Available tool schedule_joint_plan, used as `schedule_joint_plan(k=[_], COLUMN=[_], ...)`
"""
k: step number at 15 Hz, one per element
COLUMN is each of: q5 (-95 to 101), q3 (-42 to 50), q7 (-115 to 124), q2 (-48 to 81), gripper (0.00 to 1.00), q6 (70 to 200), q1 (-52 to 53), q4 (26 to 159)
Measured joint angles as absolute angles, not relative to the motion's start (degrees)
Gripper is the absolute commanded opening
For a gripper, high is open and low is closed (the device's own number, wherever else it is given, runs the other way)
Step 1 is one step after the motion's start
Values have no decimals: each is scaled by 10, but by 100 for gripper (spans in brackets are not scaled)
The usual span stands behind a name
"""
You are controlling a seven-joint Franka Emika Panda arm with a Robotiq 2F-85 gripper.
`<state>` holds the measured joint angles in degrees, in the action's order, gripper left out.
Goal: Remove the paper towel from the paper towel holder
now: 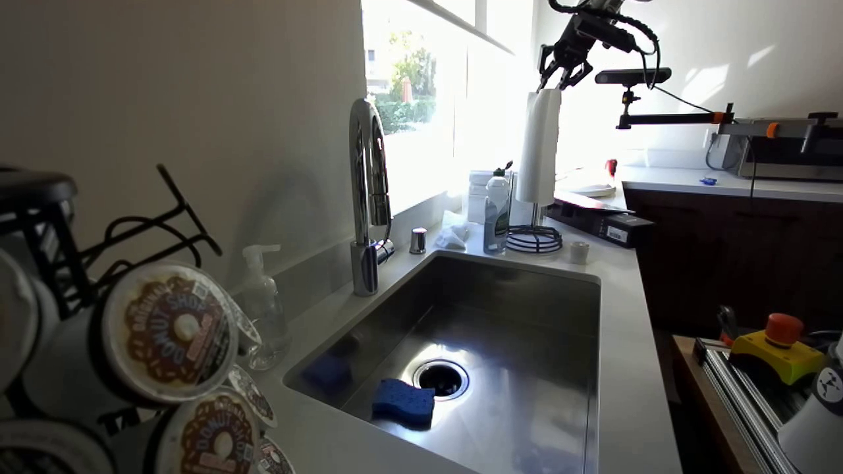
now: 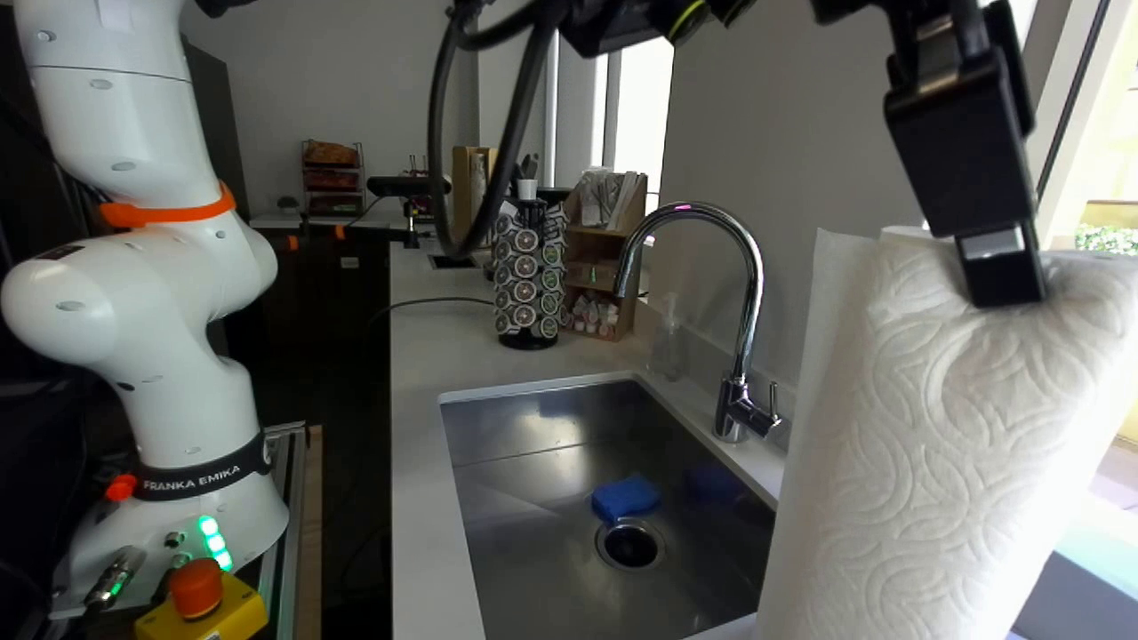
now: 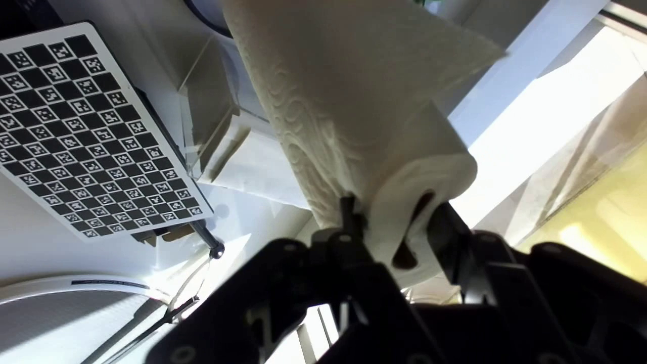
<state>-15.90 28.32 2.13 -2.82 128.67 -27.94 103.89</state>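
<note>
The paper towel (image 1: 540, 148) is a tall white roll, slightly tilted, raised above the round dark base of the paper towel holder (image 1: 535, 240). A short piece of the rod shows between the roll's bottom and the base. How much rod is inside the roll is hidden. My gripper (image 1: 552, 87) is shut on the roll's top end from above. In an exterior view a black fingertip (image 2: 1005, 277) dents the paper of the towel (image 2: 925, 462). In the wrist view the gripper (image 3: 397, 212) squeezes the roll (image 3: 349, 91), and its core is pinched to a slit.
A dish soap bottle (image 1: 497, 214) stands beside the holder, with a black box (image 1: 606, 225) behind. The sink (image 1: 514, 309) with a blue sponge (image 1: 403, 401) and the steel faucet (image 1: 364, 197) are in front. A camera on an arm (image 1: 632, 76) stands near the gripper.
</note>
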Motion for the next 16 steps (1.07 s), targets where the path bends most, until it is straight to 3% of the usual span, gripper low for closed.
schedule_joint_plan(k=[16], q5=[-84], q3=[267], q7=[67], q2=[-75], gripper=[11], q6=[1217], q1=[-274], q4=[946])
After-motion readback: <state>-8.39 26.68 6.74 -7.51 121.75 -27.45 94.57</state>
